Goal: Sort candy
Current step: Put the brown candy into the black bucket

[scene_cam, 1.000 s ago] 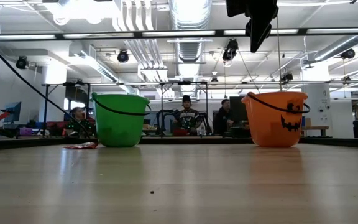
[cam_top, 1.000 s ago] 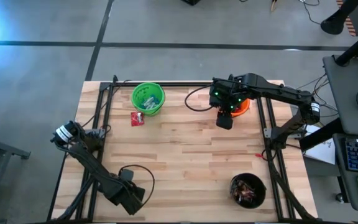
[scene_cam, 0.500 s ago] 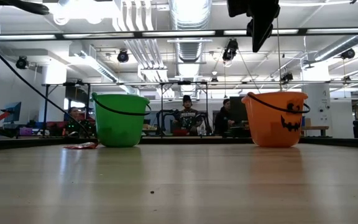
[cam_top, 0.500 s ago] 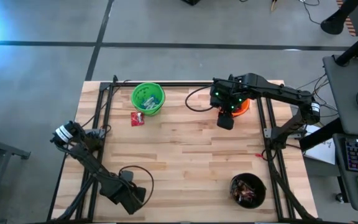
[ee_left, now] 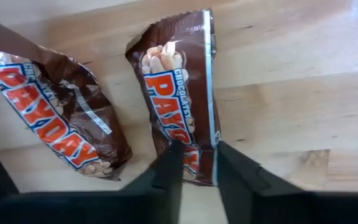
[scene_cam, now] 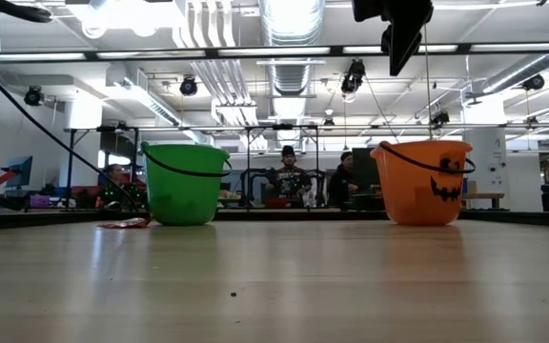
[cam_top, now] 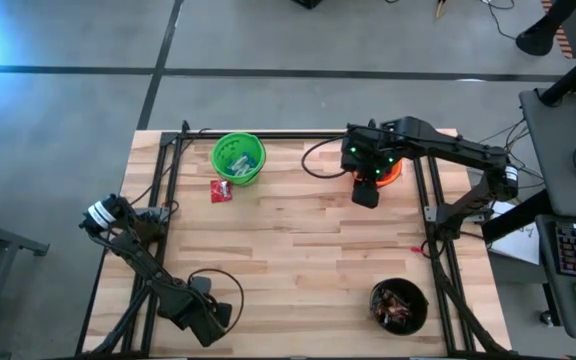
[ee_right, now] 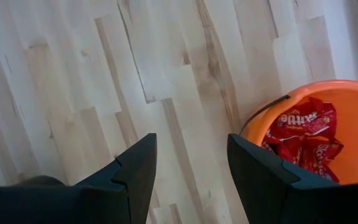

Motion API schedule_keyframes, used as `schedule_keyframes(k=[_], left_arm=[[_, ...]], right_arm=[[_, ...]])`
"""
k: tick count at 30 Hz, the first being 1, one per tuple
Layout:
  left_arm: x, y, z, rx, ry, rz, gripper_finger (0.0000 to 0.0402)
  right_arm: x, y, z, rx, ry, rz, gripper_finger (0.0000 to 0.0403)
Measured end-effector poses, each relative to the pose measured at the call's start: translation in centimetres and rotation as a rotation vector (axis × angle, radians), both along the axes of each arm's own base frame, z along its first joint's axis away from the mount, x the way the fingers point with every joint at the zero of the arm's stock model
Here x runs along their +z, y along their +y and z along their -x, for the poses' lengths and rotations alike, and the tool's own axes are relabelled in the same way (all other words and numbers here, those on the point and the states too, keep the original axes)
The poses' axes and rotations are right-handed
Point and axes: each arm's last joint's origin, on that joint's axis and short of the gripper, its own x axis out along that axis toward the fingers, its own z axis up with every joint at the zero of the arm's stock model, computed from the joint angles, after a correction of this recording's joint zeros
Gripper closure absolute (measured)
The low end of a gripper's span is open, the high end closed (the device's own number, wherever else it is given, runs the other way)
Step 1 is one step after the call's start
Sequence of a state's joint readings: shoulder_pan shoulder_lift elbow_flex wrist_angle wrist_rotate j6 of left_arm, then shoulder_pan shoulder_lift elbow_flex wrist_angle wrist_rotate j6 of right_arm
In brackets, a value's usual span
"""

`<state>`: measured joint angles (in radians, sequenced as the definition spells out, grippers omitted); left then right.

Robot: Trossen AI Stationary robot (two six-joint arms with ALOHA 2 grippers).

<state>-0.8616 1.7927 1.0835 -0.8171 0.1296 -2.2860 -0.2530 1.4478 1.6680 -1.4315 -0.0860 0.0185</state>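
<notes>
Two dark brown candy bars [ee_left: 61,121] lie on the wooden table in the left wrist view. My left gripper [ee_left: 199,171] is low at the table's near left corner [cam_top: 203,318], closing on the end of one brown bar [ee_left: 179,93]. My right gripper [ee_right: 191,168] is open and empty, high above the table [scene_cam: 400,43], beside the orange bucket [cam_top: 390,170], which holds red packets [ee_right: 306,134]. A flat red packet [cam_top: 221,191] lies on the table next to the green bucket [cam_top: 238,158]. My left gripper has the brown bar's end [ee_left: 199,149] nearest the wrist between its two fingers, which lie along the bar's length. The bar lies flat on the table, stretching away from the fingers. The fingers hide the contact itself.
A black bucket [cam_top: 399,305] with mixed candy stands at the near right. The green bucket holds light-blue bars. Dark frame rails [cam_top: 163,190] run along the table's left and right sides. People sit beyond the table's far edge [scene_cam: 289,181].
My right gripper has barely moved, staying high and open. My left gripper has shifted slightly down.
</notes>
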Motion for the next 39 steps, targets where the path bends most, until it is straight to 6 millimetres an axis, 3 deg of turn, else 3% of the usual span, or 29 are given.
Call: schedule_keyframes(k=[4,18,26,39], left_arm=[[0.0,-0.1,0.0,-0.005,-0.013,-0.001,0.0390],[1.0,-0.4,-0.6,-0.081,-0.088,-0.072,0.0401],[3.4,-1.6,-1.3,-0.195,-0.171,-0.063,0.0401],[9.6,-2.4,-2.9,-0.317,-0.441,-0.293,0.0401]], right_arm=[[0.1,0.0,0.1,0.000,-0.005,0.001,0.0218],[0.1,0.0,0.1,0.003,-0.005,0.002,0.0218],[0.2,0.2,0.1,0.069,-0.018,-0.022,0.0218],[1.4,1.9,0.0,0.267,-0.232,-0.391,0.0218]])
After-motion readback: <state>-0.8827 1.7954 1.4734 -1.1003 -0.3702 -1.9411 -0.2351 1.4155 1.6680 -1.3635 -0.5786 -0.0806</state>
